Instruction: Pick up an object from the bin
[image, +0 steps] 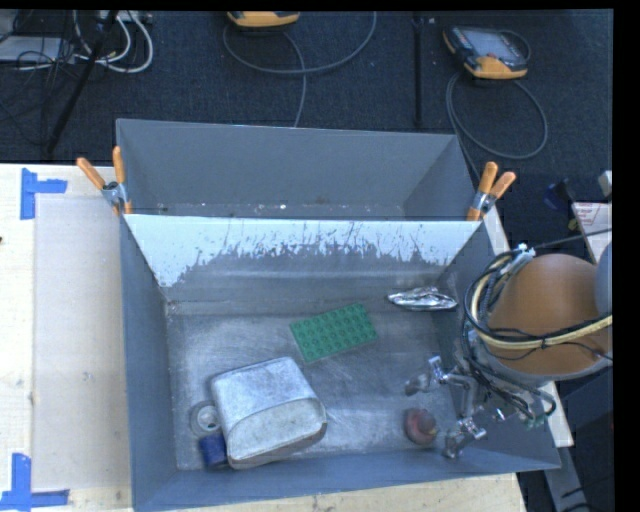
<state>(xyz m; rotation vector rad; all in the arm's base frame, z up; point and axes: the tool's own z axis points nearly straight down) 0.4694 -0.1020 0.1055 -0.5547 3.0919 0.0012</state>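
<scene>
My gripper (443, 408) is low in the bin's right front corner, open, with one fingertip toward the back and the other toward the front. Nothing is between the fingers. A small dark red round thing (420, 427) lies on the floor just left of the front fingertip, close to it; whether they touch I cannot tell. A shiny silver metal piece (422, 298) rests against the right wall, behind the gripper. A green studded flat plate (333, 332) lies mid-floor, to the left of the gripper.
At the front left lies a crumpled silver box-like pouch (265, 410), with a small blue thing (211, 451) and a pale ring (205, 417) at its left edge. The orange-covered wrist with its cables hangs over the bin's right wall.
</scene>
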